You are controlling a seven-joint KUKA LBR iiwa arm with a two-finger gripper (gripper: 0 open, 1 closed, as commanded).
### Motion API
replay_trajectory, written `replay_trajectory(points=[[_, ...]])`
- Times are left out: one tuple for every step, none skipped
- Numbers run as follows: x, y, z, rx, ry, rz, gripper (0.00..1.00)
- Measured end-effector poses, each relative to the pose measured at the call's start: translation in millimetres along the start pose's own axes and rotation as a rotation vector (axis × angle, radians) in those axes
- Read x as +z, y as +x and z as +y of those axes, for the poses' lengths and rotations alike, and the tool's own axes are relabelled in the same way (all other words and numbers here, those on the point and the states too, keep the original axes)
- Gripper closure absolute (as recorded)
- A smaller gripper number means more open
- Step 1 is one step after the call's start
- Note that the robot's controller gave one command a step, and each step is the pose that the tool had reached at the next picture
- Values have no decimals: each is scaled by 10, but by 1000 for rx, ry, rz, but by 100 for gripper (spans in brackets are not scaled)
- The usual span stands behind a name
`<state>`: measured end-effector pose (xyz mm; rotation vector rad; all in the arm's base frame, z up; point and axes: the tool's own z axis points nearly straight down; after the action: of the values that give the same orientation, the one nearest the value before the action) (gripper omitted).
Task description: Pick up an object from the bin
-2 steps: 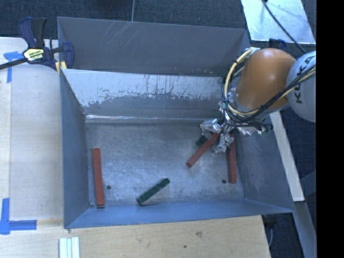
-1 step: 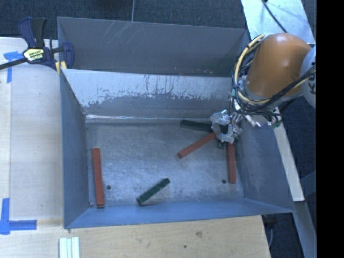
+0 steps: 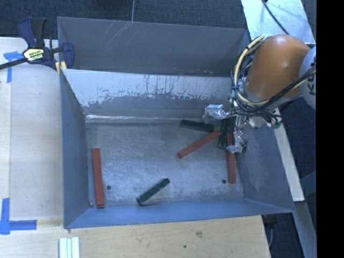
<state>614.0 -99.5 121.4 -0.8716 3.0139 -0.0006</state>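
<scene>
My gripper (image 3: pixel 227 137) is low over the right side of the bin, close to the right wall. It sits at the upper right end of a slanting red-brown stick (image 3: pixel 196 145). A dark green stick (image 3: pixel 195 126) lies just to its left, near the back wall. Directly below it, along the right wall, lies another red-brown stick (image 3: pixel 231 168), whose upper end the gripper hides. Whether anything is held I cannot make out.
A third red-brown stick (image 3: pixel 97 176) lies along the left wall. A dark green stick (image 3: pixel 153 191) rests slanted near the front wall. The arm with its orange cover and cables hangs over the bin's right rim.
</scene>
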Motion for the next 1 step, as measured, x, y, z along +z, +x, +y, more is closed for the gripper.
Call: replay_trajectory(points=[[504, -386, 353, -49, -3, 1, 0]])
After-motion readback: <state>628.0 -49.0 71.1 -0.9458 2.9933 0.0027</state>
